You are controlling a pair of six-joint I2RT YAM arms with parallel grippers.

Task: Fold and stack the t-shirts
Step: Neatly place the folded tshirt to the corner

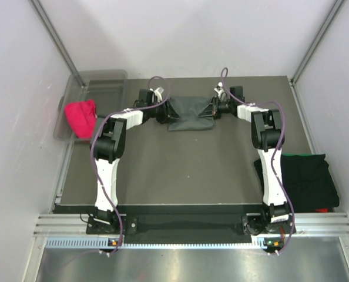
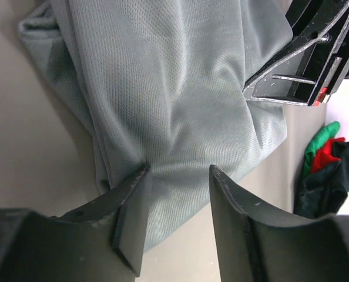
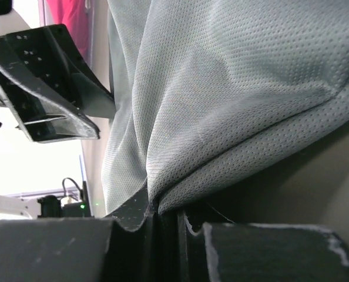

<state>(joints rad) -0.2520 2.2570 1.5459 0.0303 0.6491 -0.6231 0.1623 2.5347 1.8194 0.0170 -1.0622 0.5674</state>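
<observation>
One grey t-shirt (image 1: 189, 114): right fingers (image 3: 262, 252) pinch fold, left fingers (image 2: 239, 205) apart.

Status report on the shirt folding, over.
Left gripper open, fingers astride a fold. Right gripper shut on grey t-shirt. Black stack well aside, not in the way.

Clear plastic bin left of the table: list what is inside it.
A crumpled pink-red cloth sits at the near end of the clear plastic bin. The far part looks bare. Anything beneath the cloth is covered.
</observation>
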